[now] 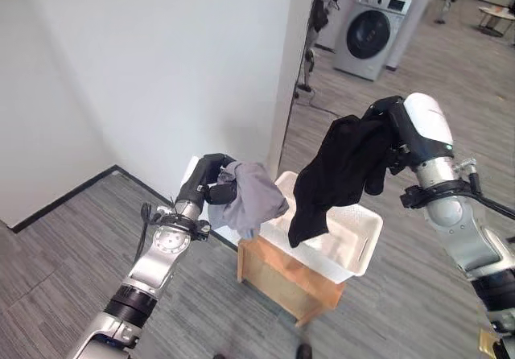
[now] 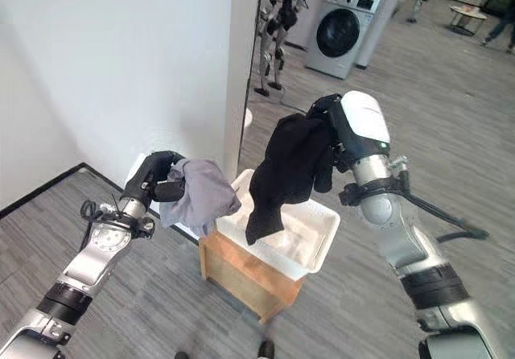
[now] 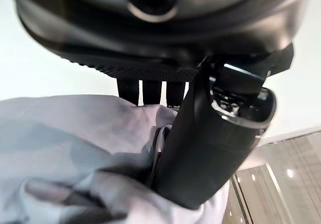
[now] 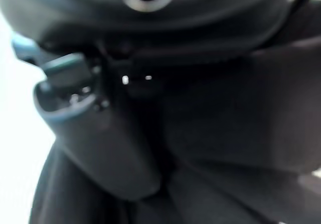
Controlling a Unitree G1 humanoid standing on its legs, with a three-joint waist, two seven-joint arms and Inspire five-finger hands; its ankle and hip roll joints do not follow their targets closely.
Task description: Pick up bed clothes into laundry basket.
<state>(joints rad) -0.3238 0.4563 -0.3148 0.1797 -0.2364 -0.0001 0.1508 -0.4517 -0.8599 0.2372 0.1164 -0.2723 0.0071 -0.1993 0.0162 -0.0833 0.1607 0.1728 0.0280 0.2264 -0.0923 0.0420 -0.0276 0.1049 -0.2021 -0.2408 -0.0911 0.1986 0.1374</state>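
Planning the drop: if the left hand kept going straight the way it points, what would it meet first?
Probably the white wall. The left hand, its fingers closed on the grey cloth, points level toward the wall, above the basket, though depth is unclear.

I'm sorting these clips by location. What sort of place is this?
Probably an open lab or test hall set up for laundry chores: a washing machine by the wall, a white laundry basket on a wooden stand, grey plank flooring.

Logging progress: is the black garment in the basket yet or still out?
Mostly out: the black garment hangs from the right hand, its lower end dangling into the white basket.
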